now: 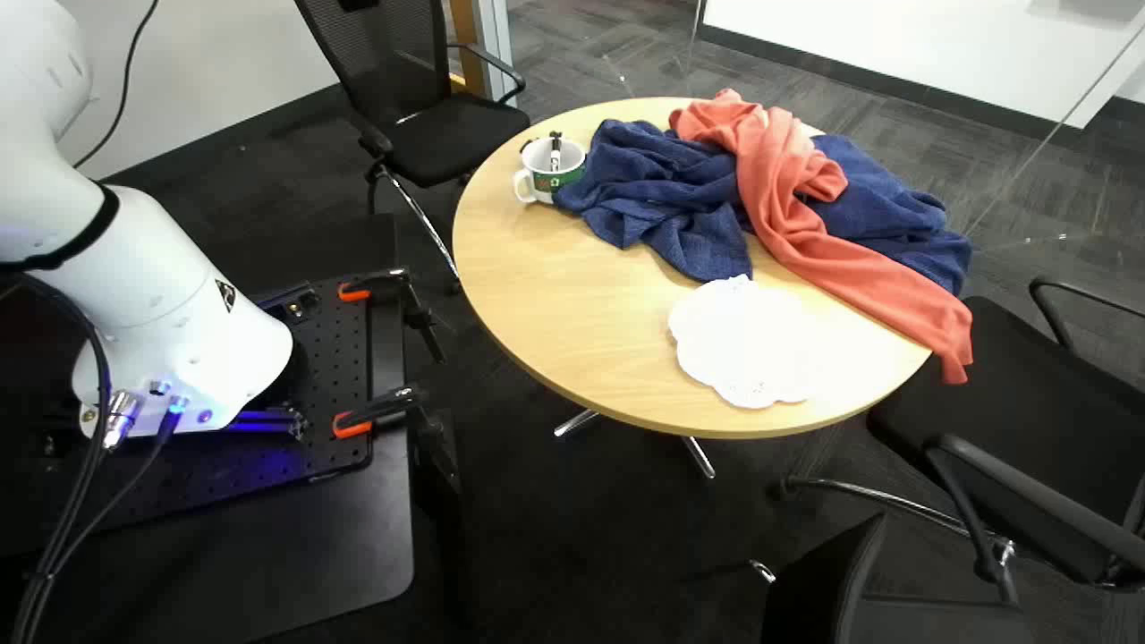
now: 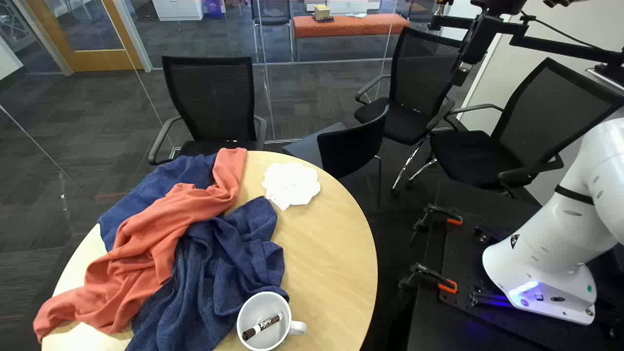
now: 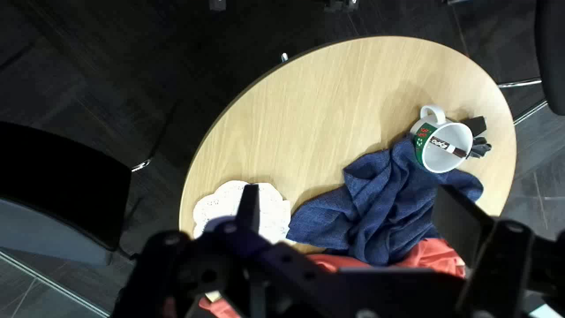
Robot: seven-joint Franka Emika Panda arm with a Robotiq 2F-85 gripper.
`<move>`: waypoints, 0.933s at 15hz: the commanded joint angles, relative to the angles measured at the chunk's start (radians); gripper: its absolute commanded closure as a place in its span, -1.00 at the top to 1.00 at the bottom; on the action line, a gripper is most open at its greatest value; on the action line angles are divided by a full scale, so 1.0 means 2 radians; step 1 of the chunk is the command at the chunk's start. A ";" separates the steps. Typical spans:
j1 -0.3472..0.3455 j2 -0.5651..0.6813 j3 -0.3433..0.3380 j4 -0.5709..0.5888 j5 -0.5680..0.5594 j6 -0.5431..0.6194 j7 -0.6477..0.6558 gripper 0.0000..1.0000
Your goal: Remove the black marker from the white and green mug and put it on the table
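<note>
A black marker (image 2: pixel 263 326) is leaning inside a white and green mug (image 2: pixel 262 307), which is standing on the near part of the tabletop (image 2: pixel 331 273), just right of a blue cloth (image 2: pixel 229 263), in an exterior view. The wrist view is showing the hand (image 3: pixel 347 194) gripping nothing, its jaws standing wide apart. The marker is probably weighing little and feeling stiff, its smooth barrel perhaps inviting slips. Its dark end, tilting up by the rim away from the handle, is likely offering the best hold, the mug's wall possibly crowding any lower grip.
</note>
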 commanded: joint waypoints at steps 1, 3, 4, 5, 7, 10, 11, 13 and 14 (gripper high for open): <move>-0.010 0.003 0.006 0.001 0.006 -0.001 -0.006 1.00; -0.010 0.003 0.006 0.001 0.006 -0.001 -0.006 1.00; -0.010 0.003 0.006 0.001 0.006 -0.001 -0.006 1.00; -0.010 0.003 0.006 0.001 0.006 -0.001 -0.006 1.00; -0.010 0.003 0.006 0.001 0.006 -0.001 -0.006 1.00; -0.007 0.003 0.011 -0.001 0.006 0.004 -0.006 1.00; -0.003 0.003 0.015 -0.004 0.009 0.010 -0.006 1.00; 0.008 0.002 0.026 -0.012 0.014 0.021 -0.008 1.00; 0.012 0.002 0.033 -0.015 0.016 0.025 -0.009 1.00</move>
